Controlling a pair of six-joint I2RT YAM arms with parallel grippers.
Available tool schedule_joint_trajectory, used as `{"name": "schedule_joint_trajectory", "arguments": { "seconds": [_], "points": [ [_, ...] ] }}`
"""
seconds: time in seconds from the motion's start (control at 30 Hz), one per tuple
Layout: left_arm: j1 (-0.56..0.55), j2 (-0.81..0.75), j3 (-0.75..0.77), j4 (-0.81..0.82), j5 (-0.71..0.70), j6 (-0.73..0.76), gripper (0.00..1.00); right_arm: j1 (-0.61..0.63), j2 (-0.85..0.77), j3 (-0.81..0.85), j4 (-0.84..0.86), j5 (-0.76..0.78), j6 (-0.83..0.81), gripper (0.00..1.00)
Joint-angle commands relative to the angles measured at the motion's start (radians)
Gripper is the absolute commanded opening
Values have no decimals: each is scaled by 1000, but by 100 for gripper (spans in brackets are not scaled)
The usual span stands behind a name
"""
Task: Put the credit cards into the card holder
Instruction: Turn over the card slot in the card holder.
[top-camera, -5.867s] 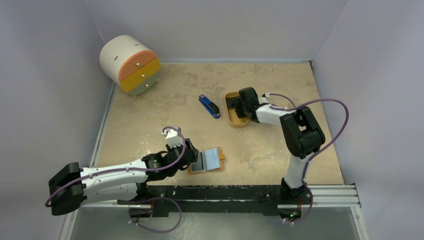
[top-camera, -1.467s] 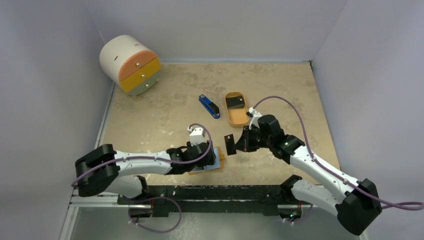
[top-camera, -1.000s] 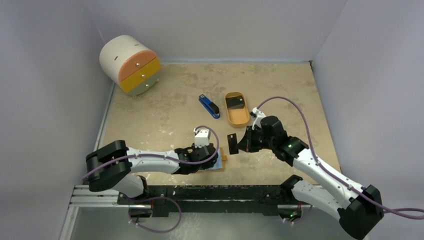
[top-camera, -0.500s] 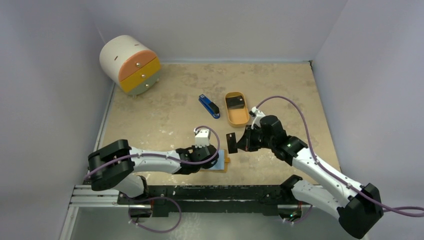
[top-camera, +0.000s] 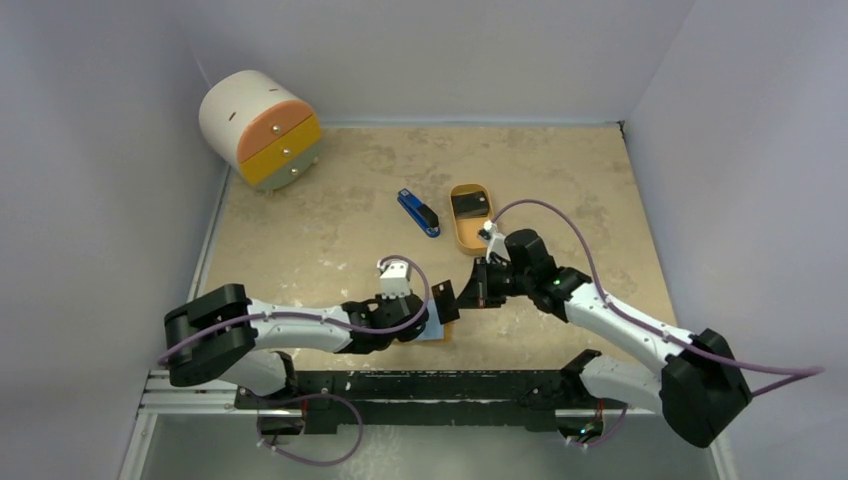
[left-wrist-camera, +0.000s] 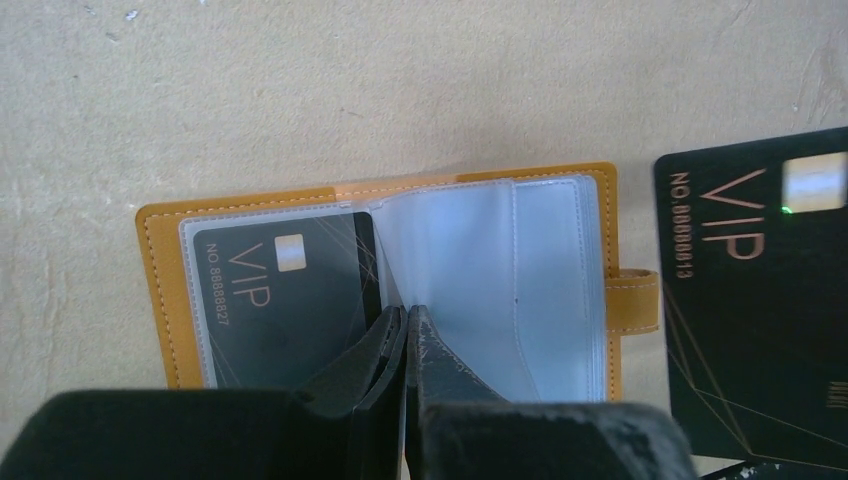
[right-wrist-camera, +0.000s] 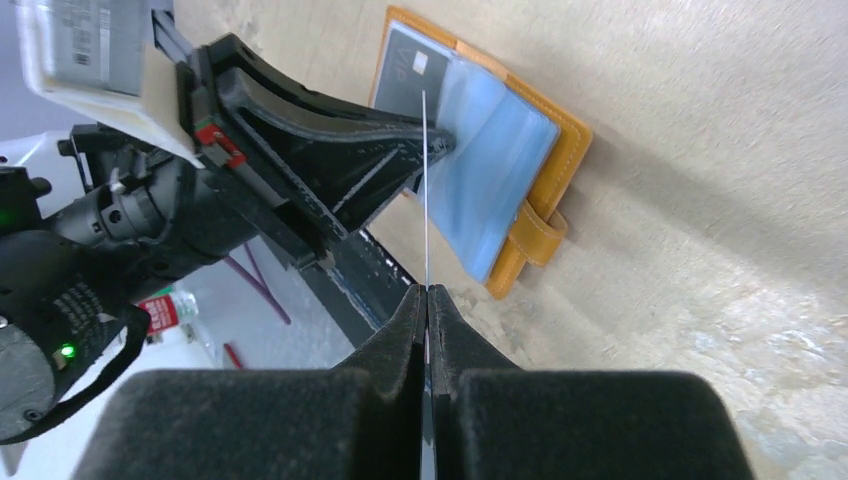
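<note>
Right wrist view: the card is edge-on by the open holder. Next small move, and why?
Probably ease the card in the right gripper toward the empty clear sleeve: the left gripper pins the card holder open, and the card hangs just beside it.

Orange card holder (left-wrist-camera: 160, 300), black credit cards (left-wrist-camera: 760, 330) (gold VIP lettering, fine lines), blue-and-black stapler (top-camera: 418, 213)

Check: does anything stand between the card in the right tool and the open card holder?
No loose thing lies between the held card and the card holder. Only the left tool, shut at the holder's middle fold, crowds the empty sleeves facing the card.
</note>
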Motion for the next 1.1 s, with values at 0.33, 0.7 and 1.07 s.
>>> {"name": "schedule_joint_trajectory", "arguments": {
  "seconds": [0.33, 0.7, 1.07],
  "points": [
    [-3, -71, -56, -9, -44, -33, 0, 9, 157, -53, 162, -122, 125, 0],
    [-3, -106, -59, -2, -52, -31, 0, 33, 300, -31, 240, -149, 154, 0],
    [-3, -199, -62, -37, -53, -21, 22, 72, 336, -2, 297, -165, 163, 0]
  ]
}}
